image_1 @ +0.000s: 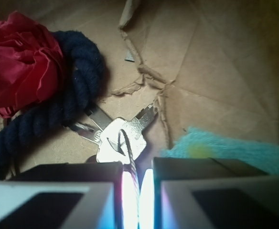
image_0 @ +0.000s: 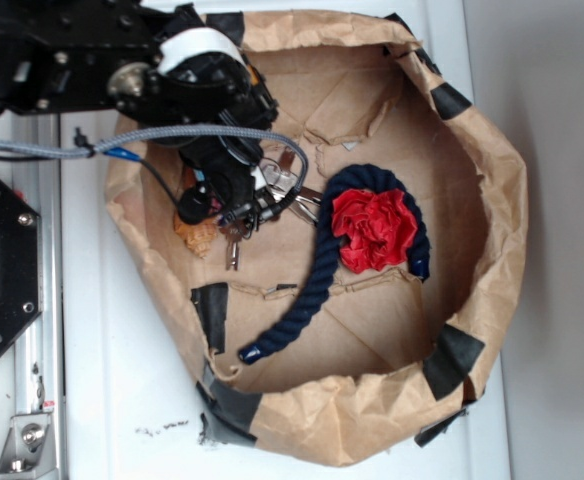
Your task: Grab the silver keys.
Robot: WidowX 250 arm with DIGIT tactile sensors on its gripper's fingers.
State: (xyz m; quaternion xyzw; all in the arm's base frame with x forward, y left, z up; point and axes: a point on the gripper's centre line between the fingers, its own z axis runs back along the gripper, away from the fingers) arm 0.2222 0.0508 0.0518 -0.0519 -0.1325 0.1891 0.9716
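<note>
1 silver keys [image_1: 120, 140] bunch in bag

The keys [image_0: 277, 190] [image_1: 122, 138] are a small bunch of shiny grey metal keys on a thin wire ring. They lie just beside the dark blue rope [image_0: 317, 265] [image_1: 58, 95], and a few key tips reach the rope. The keys fan out in different ways. One thin key points away from the rope. The wire ring stands up above the bunch.
</note>
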